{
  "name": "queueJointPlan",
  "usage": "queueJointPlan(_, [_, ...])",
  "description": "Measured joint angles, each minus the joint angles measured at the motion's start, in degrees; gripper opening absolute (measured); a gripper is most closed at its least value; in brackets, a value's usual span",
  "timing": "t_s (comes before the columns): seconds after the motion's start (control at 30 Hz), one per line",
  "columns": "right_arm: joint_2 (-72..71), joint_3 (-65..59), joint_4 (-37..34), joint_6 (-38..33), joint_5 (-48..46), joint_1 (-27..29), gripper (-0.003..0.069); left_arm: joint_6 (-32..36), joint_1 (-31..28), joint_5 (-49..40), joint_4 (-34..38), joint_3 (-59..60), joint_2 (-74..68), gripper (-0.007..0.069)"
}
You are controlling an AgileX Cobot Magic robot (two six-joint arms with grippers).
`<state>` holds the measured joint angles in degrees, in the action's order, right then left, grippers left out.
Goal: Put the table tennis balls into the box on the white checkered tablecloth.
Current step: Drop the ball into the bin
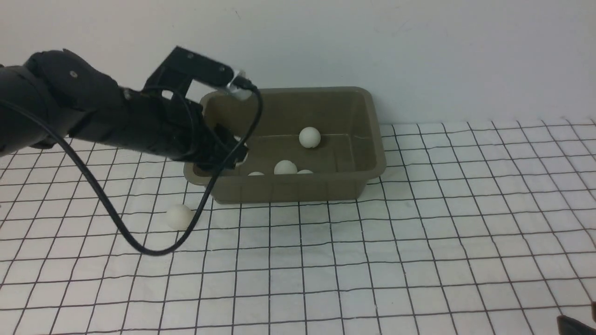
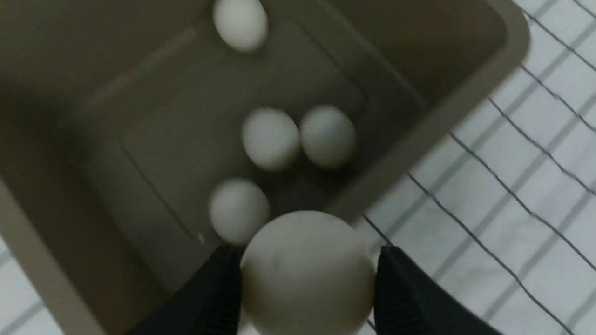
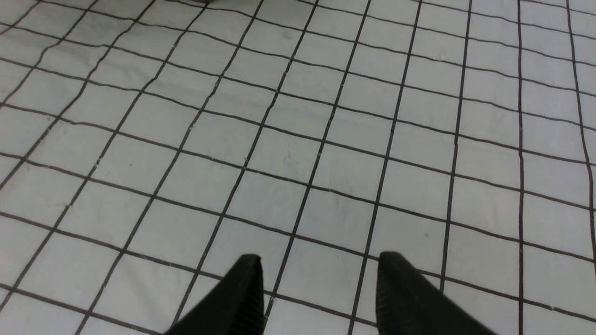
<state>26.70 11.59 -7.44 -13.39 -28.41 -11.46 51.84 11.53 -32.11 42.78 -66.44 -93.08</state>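
one table tennis ball is in hand: the left end effector (image 2: 308,258) is pinched on the held ball (image 2: 305,279), a finger pressed to each side of it, and it hangs at the near left corner of the box (image 1: 288,190). the step, as i judge it, is the drop. in the wrist view the held ball sits roughly over the box's near rim rather than over its floor. the move therefore wants a little more reach inward past that rim before the fingers part. a release low inside the box should keep so light a ball from bouncing off the rim, or off the others, and out.

working outward from the robot: the right end effector (image 3: 319,263) is well in front of the box, over bare white checkered tablecloth (image 1: 419,260), its fingers standing apart with nothing between them. a loose ball (image 1: 179,217) lies on the cloth just in front of the box's near left corner, lower than the left end effector and apart from it. inside the box, three balls (image 2: 270,138) cluster near the near wall, just beyond the held ball. a fourth ball (image 1: 309,137) rests by the far wall.
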Motion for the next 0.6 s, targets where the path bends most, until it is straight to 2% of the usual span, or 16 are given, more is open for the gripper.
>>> queueJointPlan(0.17, [0.0,0.0,0.0,0.0,0.0,0.0,0.0314,7.2,0.0,8.3,1.8,-7.2,-6.6,0.0328])
queueJointPlan(0.3, [0.0,0.0,0.0,0.0,0.0,0.0,0.0314,14.9,0.0,8.5,1.9,-11.7,-14.0,0.0328])
queueJointPlan(0.43, [0.0,0.0,0.0,0.0,0.0,0.0,0.0314,17.0,0.0,8.0,2.1,-13.1,-17.3,0.0342])
queueJointPlan(0.53, [0.0,0.0,0.0,0.0,0.0,0.0,0.0314,15.8,0.0,6.9,3.4,-13.8,-17.2,0.0411])
queueJointPlan(0.6, [0.0,0.0,0.0,0.0,0.0,0.0,0.0314,14.6,0.0,6.7,3.5,-14.0,-16.2,0.0424])
